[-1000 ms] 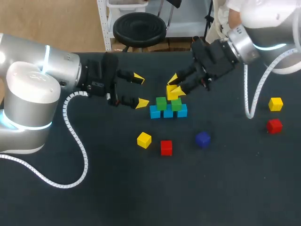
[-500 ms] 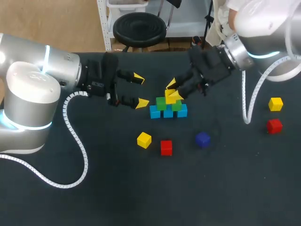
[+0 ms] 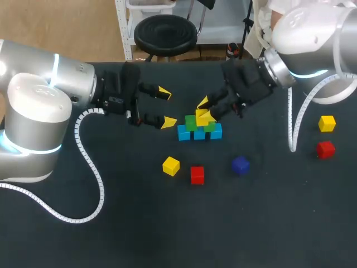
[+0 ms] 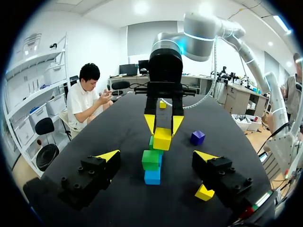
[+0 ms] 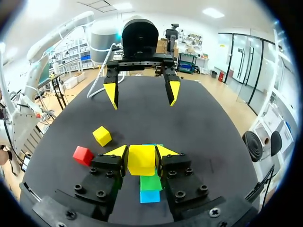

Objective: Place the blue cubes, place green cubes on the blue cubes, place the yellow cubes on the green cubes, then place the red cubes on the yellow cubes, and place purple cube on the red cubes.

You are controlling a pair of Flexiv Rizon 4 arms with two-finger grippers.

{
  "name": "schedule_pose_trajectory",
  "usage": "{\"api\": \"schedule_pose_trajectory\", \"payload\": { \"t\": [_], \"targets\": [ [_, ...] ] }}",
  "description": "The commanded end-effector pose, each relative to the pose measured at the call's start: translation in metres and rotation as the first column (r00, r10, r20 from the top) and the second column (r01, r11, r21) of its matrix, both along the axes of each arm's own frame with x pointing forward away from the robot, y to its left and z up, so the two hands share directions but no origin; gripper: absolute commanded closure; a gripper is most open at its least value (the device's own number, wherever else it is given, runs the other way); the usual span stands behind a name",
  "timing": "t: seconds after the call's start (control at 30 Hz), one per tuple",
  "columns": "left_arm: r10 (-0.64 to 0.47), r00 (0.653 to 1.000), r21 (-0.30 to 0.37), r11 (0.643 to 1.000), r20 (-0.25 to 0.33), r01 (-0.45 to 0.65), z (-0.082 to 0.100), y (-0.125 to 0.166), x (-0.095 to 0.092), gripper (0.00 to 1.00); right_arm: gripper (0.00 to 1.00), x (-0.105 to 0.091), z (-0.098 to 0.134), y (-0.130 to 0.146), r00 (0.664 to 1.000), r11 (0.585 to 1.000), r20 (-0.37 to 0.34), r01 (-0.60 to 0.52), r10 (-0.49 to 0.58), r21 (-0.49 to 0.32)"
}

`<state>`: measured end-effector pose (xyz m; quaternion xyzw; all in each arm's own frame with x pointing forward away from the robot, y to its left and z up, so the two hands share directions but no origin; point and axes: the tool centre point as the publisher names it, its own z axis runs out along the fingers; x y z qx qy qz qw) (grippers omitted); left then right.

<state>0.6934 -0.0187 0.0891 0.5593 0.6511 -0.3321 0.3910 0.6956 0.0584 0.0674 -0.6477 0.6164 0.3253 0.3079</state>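
Now, in the head view, your right gripper (image 3: 204,111) is gripping a yellow cube (image 3: 202,118) from two sides. It is hanging the cube over the green cubes (image 3: 191,123), which are sitting on the row of blue cubes (image 3: 199,133). Your left gripper (image 3: 166,107) is standing wide and bare just beside the stack. I judge it is best left out of this, since a nudge there could be toppling the lower rows.

In the left wrist view, the yellow cube is hanging mostly below the right gripper's tips, so the hold is looking shallow. The cube's underside is showing at about the level of the greens' tops, and you cannot tell whether it is touching them. You should be lowering slowly and without twisting, so the cube is not pivoting in the grip.

In the right wrist view, the cube is filling the gap between your fingers, with green and blue showing just under it. Aim to be centring it across the greens, then opening only a little and lifting straight up.
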Motion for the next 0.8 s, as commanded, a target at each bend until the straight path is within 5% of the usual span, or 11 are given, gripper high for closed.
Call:
{"api": "schedule_pose_trajectory", "payload": {
  "t": [0.03,0.8],
  "targets": [
    [0.000,1.000,-0.004,1.000,0.004,0.000,-0.001,0.001,-0.001,0.00,1.00,0.003,0.000,0.001,1.000,1.000,-0.001,-0.005,0.005,0.002],
    [0.000,1.000,-0.004,1.000,0.004,0.000,-0.001,0.001,-0.001,0.00,1.00,0.014,0.002,0.003,1.000,0.999,0.007,-0.023,0.022,0.046]
  ]
}}
